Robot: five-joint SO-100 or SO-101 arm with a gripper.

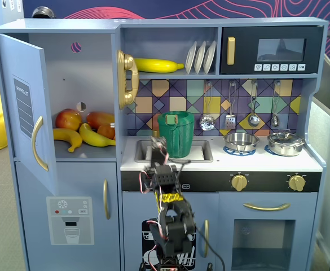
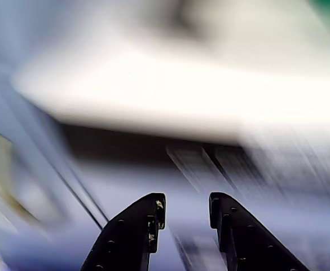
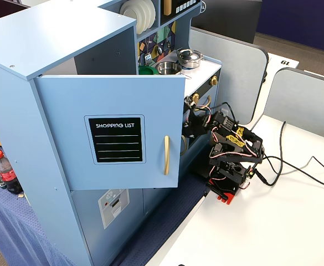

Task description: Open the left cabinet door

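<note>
The left cabinet door, blue-grey with a "SHOPPING LIST" panel, stands swung wide open; its curved gold handle faces outward. In the other fixed view the door and handle show from the front. My gripper is apart from the door, up in front of the sink counter's edge. In the wrist view, which is motion-blurred, the gripper has its two black jaws apart with nothing between them. It also shows in the other fixed view by the counter front.
Apples and bananas lie in the open cabinet. A green pitcher stands in the sink. The lower dispenser door is shut. A gold phone hangs beside the opening. The arm base and cables sit on the white table.
</note>
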